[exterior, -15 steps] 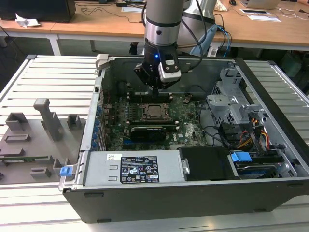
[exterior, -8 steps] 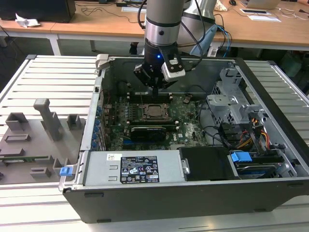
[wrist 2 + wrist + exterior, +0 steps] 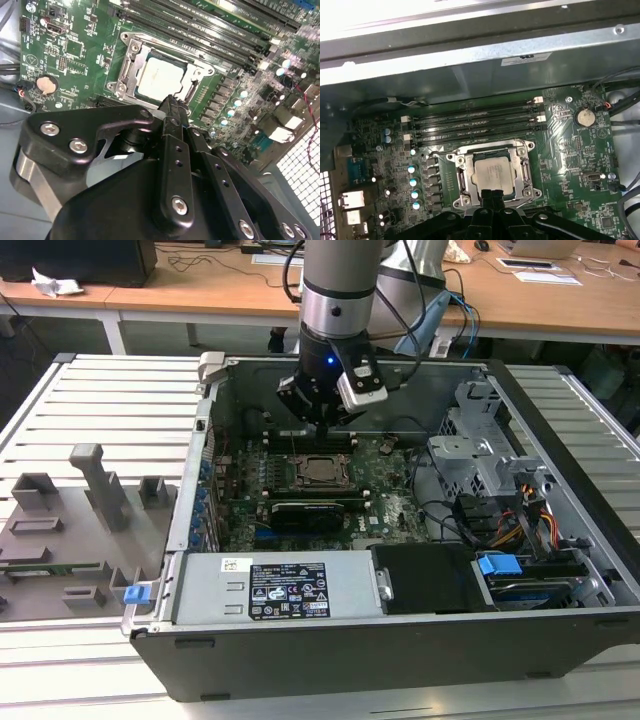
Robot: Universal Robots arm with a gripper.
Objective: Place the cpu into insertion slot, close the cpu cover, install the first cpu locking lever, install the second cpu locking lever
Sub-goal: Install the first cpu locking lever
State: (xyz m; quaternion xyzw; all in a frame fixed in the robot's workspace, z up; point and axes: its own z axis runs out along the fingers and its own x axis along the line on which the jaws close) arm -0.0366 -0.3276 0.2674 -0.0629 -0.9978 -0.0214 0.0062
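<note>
1. Cpu is lying flat in the insertion slot, metal top facing up, edges running parallel with the memory slots.
2. Cpu cover is lying down around it.
3. Hand is hovering at the slot's edge, fingers pressed together, gripping nothing.

There is one cpu, framed by one cpu cover. The first wrist view shows four long memory slots and one coin battery. In the exterior view there are one long black card, one power supply, two blue plastic tabs and one computer case.
</note>
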